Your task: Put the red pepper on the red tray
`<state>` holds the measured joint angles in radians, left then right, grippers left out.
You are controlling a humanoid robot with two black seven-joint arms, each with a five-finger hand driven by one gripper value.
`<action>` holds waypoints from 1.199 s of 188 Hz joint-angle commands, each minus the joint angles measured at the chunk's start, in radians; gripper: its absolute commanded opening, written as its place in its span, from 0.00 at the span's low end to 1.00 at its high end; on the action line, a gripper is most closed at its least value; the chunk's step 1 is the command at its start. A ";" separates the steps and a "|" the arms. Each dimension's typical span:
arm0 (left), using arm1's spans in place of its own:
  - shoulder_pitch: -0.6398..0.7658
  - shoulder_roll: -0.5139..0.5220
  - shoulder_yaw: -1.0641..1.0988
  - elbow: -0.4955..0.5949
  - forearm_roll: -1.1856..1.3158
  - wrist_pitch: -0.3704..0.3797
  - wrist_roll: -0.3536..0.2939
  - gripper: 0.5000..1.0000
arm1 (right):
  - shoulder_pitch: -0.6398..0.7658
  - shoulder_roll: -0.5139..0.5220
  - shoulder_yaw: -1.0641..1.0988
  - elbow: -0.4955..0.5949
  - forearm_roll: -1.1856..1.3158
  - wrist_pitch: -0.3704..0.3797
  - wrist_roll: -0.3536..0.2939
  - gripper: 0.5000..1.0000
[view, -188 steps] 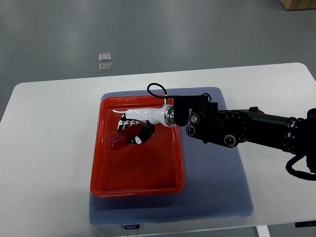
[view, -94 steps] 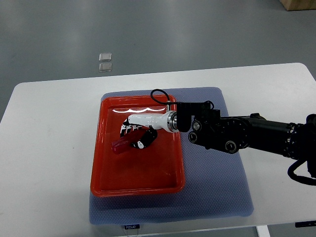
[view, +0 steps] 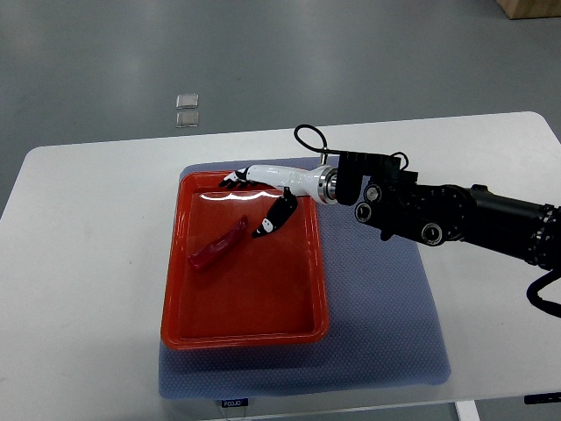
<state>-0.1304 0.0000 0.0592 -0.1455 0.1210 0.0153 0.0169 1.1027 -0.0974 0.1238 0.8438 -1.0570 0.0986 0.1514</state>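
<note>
1. The red pepper (view: 219, 246) lies loose on the floor of the red tray (view: 188, 317), toward its left side.
2. The right hand (view: 261, 195) hovers over the tray's far edge, fingers spread, holding nothing.
3. A blue mat (view: 386, 324) underlies the tray on the white table (view: 88, 289).

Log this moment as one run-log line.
stage: release done | right hand: open, above tray's far edge, apart from pepper | red pepper: lying in red tray | tray: on blue mat | left hand: out of view

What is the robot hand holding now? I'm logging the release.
Nothing: the right robot hand is open, and the red pepper lies free in the red tray.
</note>
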 commanded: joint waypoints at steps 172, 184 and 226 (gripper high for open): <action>0.000 0.000 -0.002 -0.005 0.000 0.000 0.000 1.00 | -0.535 -0.022 0.947 -0.075 0.988 0.167 0.043 0.82; 0.000 0.000 -0.001 -0.005 0.000 0.000 0.000 1.00 | -0.535 -0.022 0.947 -0.080 0.988 0.167 0.043 0.82; 0.000 0.000 -0.001 -0.002 0.000 0.000 0.000 1.00 | -0.537 -0.022 0.945 -0.084 0.986 0.171 0.043 0.82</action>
<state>-0.1304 0.0000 0.0581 -0.1504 0.1213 0.0149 0.0169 0.5663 -0.1194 1.0694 0.7625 -0.0695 0.2694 0.1949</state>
